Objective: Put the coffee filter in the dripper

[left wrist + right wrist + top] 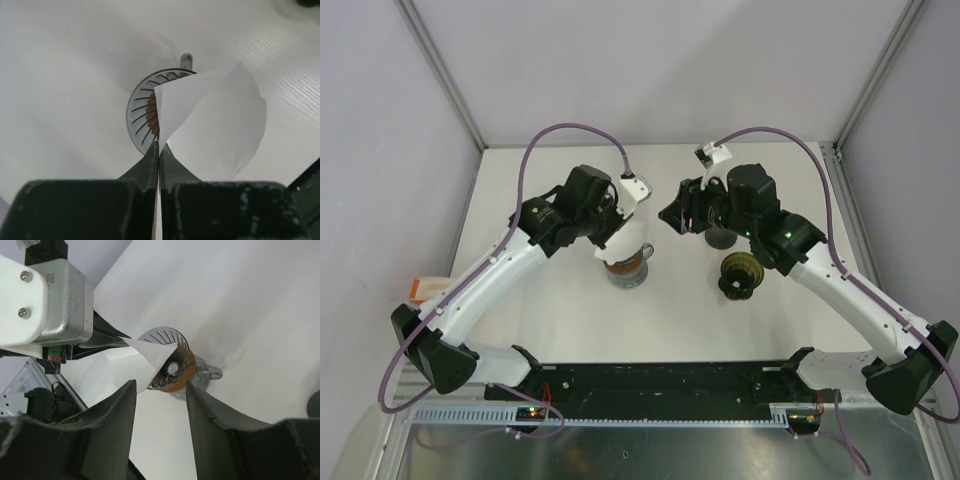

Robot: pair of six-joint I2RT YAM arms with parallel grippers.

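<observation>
Left tool [159, 152] and filter [215, 130] cover dripper [142, 107] from left; right tool [161, 386] and dark ribbed piece [740, 275] crowd right; near bench [670, 325] free.

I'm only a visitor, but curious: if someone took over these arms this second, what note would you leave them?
Left gripper: jaws shut on the edge of the coffee filter, holding it tilted at the mouth of the dripper.
Right gripper: jaws open, holding nothing, close to the dripper.
Done: filter is lifted and over the dripper.
Left: lower it in until it seems seated, then release.
</observation>
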